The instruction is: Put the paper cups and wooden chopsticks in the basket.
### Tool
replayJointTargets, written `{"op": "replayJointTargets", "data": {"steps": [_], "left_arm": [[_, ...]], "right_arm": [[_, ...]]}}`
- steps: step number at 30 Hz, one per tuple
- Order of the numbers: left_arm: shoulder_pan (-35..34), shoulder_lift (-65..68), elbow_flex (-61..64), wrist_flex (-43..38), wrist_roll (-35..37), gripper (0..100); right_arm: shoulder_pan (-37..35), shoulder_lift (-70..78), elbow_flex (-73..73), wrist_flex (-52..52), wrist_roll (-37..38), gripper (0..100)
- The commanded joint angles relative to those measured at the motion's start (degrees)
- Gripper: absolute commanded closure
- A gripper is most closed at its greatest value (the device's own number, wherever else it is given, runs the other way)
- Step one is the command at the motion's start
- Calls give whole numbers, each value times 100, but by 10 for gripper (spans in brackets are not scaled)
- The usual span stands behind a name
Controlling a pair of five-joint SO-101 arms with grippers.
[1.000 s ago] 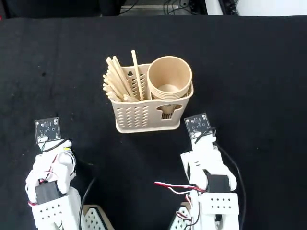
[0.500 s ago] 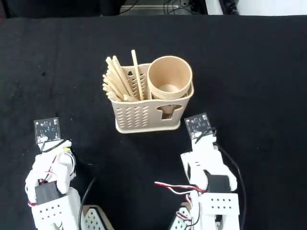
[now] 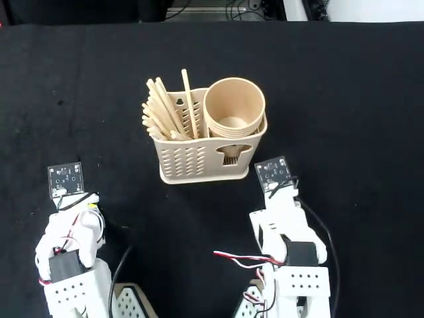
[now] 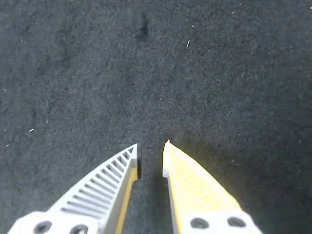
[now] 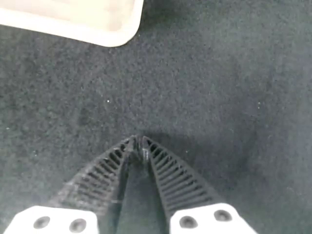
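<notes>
Beige slotted plastic basket (image 3: pixel 192 162) mid black bench (image 3: pixel 344 99): stacked tan paper cups (image 3: pixel 234 106) in its right compt, wooden chopsticks (image 3: pixel 162 112) in left. Left pincer (image 4: pixel 152 145) tips slightly apart, empty; right pincer (image 5: pixel 139 141) closed, empty, near basket

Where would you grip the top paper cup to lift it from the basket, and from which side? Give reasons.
Probably its rim, from straight above, one finger inside and one outside. The paper cup stands upright, mouth open, with the basket walls covering its lower sides. Take the rim on the side away from the chopsticks.
</notes>
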Motion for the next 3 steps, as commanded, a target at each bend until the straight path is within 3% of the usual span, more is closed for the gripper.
{"op": "replayJointTargets", "data": {"steps": [1, 3], "left_arm": [[-66, -18, 110, 35, -35, 905], [-66, -18, 110, 35, -35, 905]], "right_arm": [[-26, -75, -22, 26, 18, 985], [-26, -75, -22, 26, 18, 985]]}}
